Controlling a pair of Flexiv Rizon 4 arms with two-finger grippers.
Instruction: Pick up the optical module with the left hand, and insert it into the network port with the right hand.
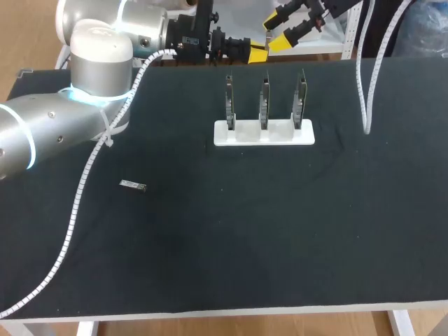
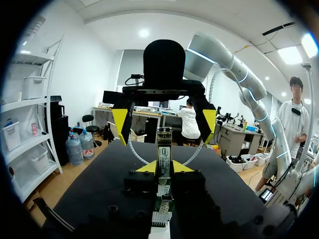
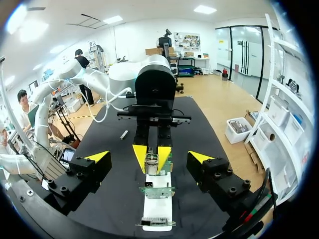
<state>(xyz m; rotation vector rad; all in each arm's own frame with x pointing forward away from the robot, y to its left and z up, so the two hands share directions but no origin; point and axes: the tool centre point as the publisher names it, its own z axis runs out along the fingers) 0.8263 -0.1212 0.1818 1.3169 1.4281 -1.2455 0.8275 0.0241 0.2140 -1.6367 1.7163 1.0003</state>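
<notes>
— Left side first: what am I holding?
— Your left gripper (image 2: 164, 168) is clamped on the optical module (image 2: 164, 149), with a yellow tip on each side. A spare module (image 1: 132, 185) lies flat on the black table (image 1: 210, 266), well apart from that gripper.
— And the ports?
— The white holder (image 1: 264, 134) with three upright boards (image 1: 264, 101) sits below both grippers. Your right gripper (image 1: 276, 33) faces the left one, fingers spread wide and touching nothing.

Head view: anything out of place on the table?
One thing: a small silvery part lies loose on the black mat, apart from the white holder, on its left. The left gripper is shut on an optical module, so it may be a spare.
</notes>
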